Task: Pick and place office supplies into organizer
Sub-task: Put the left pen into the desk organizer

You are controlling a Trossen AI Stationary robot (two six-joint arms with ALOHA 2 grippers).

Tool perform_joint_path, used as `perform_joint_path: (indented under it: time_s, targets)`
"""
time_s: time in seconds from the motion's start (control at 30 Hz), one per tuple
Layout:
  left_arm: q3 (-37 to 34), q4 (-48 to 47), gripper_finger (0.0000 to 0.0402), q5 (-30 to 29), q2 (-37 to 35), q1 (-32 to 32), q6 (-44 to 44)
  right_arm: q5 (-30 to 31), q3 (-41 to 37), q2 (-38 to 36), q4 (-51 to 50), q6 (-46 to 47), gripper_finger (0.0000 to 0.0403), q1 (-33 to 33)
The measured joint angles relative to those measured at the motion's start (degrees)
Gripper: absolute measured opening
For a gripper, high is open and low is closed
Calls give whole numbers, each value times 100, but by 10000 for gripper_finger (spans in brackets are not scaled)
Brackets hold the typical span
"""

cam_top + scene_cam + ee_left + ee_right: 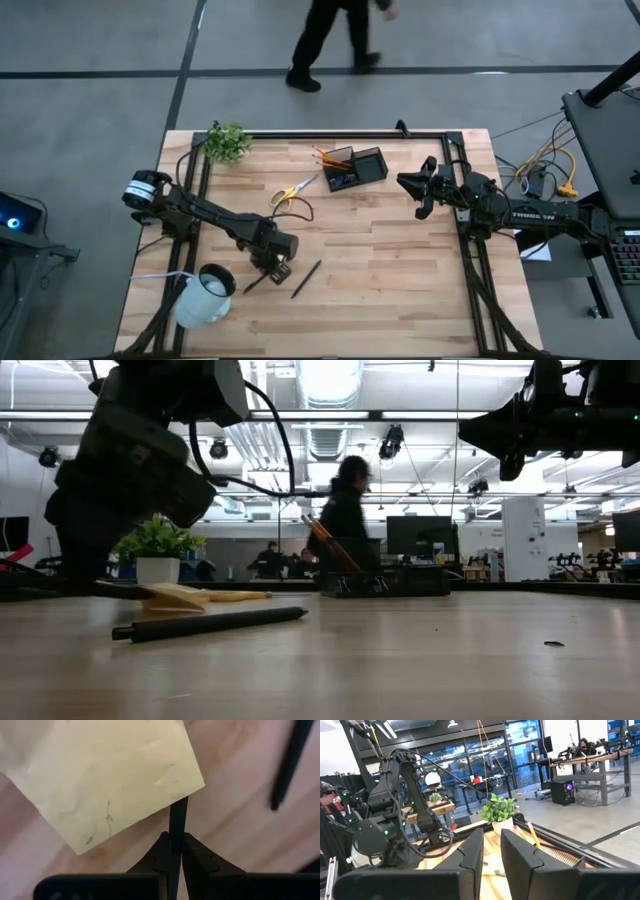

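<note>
Tool (171,851) clamped on dark pen (177,820)

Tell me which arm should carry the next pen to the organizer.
Left. Its hand is shut on a dark pen beside the sticky-note pad, so it can likely lift and go. The right hand waits near the organizer, holding nothing.

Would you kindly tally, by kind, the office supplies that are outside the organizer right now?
Yellow-handled scissors: 1
Yellow sticky-note pad: 1
Dark pens: 2, a loose pen and a gripped pen in the shut left gripper
Total: 4
</note>
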Motion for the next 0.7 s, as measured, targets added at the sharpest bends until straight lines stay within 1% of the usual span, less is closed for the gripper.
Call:
perform_joint_path:
  time_s: [0.17,0.4,0.57,0.7]
  targets:
    - [0,1,8,605,-7,-2,370,0,0,0,0,0,57,0]
    - [117,54,8,1177,-13,19,1096,0,0,0,-1,0,57,0]
    - [153,372,8,1498,-15,33,1355,0,0,0,0,0,57,0]
    - [154,772,8,1603,-17,44,1434,0,0,0,0,2,57,-4]
